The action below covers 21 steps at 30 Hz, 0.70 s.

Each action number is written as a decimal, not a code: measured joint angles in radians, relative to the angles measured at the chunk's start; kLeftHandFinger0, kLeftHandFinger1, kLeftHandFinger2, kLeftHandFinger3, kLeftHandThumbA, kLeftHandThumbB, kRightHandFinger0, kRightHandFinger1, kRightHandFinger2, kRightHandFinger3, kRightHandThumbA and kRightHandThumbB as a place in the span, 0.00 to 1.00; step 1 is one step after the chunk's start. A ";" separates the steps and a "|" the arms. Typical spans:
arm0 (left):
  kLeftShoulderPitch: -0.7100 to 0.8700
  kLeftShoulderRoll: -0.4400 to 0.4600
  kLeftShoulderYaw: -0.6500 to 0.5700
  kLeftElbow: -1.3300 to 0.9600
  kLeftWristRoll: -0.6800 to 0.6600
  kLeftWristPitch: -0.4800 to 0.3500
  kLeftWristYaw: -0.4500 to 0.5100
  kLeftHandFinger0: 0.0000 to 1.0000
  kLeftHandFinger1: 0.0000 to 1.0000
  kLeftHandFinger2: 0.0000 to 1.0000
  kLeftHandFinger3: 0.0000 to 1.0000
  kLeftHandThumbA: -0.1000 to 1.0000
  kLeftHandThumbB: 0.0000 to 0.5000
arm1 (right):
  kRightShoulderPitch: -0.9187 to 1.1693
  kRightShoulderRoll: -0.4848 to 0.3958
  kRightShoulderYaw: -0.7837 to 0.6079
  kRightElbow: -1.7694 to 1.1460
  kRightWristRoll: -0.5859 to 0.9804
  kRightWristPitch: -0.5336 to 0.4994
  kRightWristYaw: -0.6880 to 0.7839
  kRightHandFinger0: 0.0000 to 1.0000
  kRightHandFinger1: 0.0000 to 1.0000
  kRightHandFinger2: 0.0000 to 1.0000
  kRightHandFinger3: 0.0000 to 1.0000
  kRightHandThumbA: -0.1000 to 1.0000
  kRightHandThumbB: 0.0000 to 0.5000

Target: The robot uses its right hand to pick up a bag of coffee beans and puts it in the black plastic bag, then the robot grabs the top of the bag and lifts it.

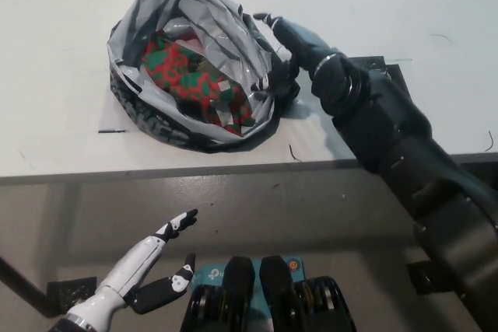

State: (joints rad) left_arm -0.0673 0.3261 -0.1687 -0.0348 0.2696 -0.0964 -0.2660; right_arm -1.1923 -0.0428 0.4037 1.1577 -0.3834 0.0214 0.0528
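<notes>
While the black plastic bag (194, 126) sits open on the white counter (54, 138), its mouth gapes upward with the rim crumpled in an uneven ring. Contents: one bag of coffee beans (194, 79), red-and-green patterned, lying inside with its long axis running from upper left to lower right. Right hand (284, 40): black, at the bag's right rim, touching or just beside the crumpled plastic; fingers spread, holding nothing that can be seen. The rim lies immediately to this hand's left, so the grab at the bag's top appears to call for a short inward reach and a closing of the fingers on gathered plastic. Left hand (152, 266): white, fingers apart, empty, resting low below the counter edge, well apart from the bag; the right hand is plainly nearer.
</notes>
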 measured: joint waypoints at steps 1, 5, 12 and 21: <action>0.000 0.000 -0.001 0.000 0.000 0.000 -0.001 1.00 1.00 1.00 1.00 0.42 0.53 | 0.003 0.006 -0.002 0.000 0.000 0.001 0.000 1.00 1.00 1.00 1.00 0.94 0.92; 0.000 0.001 -0.002 0.000 0.001 0.000 -0.003 1.00 1.00 1.00 1.00 0.42 0.53 | 0.006 0.017 -0.003 -0.002 -0.001 0.005 0.000 1.00 1.00 1.00 1.00 0.93 0.91; 0.000 0.006 -0.003 -0.001 0.004 0.000 -0.008 1.00 1.00 1.00 1.00 0.40 0.51 | 0.011 0.025 -0.003 -0.004 -0.013 0.017 -0.004 1.00 1.00 1.00 1.00 0.84 0.79; -0.001 0.007 -0.003 -0.001 0.005 0.000 -0.012 1.00 1.00 1.00 1.00 0.41 0.51 | 0.018 0.035 -0.045 -0.001 -0.013 0.019 -0.066 0.42 0.51 0.66 0.95 0.43 0.50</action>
State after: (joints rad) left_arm -0.0683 0.3330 -0.1715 -0.0357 0.2741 -0.0960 -0.2779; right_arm -1.1744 -0.0081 0.3591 1.1570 -0.3965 0.0401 -0.0131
